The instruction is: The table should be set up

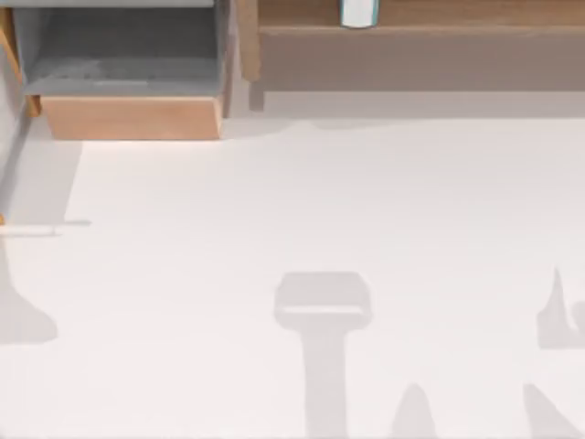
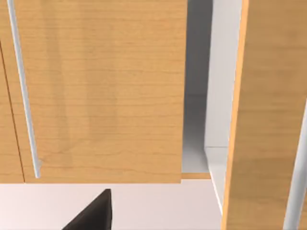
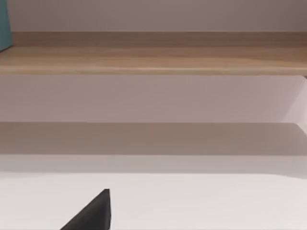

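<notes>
No writing or label is readable anywhere. The white worktop (image 1: pixel 320 229) spreads wide beneath me, bare but for shadows. At its far left corner sits a wooden box (image 1: pixel 128 117) with a grey inside; along the far edge runs a light-brown shelf unit (image 1: pixel 411 55) carrying a white-and-teal container (image 1: pixel 358 13). A dark tip of my left claw (image 2: pixel 93 213) faces wooden cabinet doors (image 2: pixel 105 91), my right claw (image 3: pixel 91 213) faces the shelf; I cannot tell whether either is apart or together.
</notes>
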Motion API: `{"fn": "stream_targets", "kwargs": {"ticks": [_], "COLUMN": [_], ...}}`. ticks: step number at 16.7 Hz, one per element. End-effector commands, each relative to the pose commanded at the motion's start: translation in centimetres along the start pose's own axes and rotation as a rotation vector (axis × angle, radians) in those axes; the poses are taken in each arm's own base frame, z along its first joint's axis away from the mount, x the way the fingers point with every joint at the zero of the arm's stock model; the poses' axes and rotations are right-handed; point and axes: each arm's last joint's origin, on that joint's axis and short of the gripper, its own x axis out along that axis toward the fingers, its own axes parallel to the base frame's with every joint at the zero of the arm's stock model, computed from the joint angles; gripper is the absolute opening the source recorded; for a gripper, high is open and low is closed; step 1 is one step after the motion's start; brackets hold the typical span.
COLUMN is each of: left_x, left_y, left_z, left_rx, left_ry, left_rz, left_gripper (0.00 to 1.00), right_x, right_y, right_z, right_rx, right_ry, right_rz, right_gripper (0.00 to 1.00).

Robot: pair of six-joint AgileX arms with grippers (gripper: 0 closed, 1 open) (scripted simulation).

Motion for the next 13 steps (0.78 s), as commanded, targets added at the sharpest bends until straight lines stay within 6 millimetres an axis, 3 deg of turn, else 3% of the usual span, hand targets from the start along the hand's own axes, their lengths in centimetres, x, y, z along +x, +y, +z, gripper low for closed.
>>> {"fn": "stream_targets", "kwargs": {"ticks": [12, 13], "left_x": [0.0, 0.0], "left_y": [0.0, 0.0], "left_z": [0.0, 0.0], "left_rx": [0.0, 0.0], "left_ry": [0.0, 0.0], "left_rz": [0.0, 0.0], "left_gripper": [0.02, 0.0], "right_x": [0.0, 0.0], "right_y": [0.0, 0.0], "right_z": [0.0, 0.0], "right_rx": [0.0, 0.0], "right_ry": [0.0, 0.0], "right_rz": [0.0, 0.0], "right_gripper": [1.0, 1.0]}}
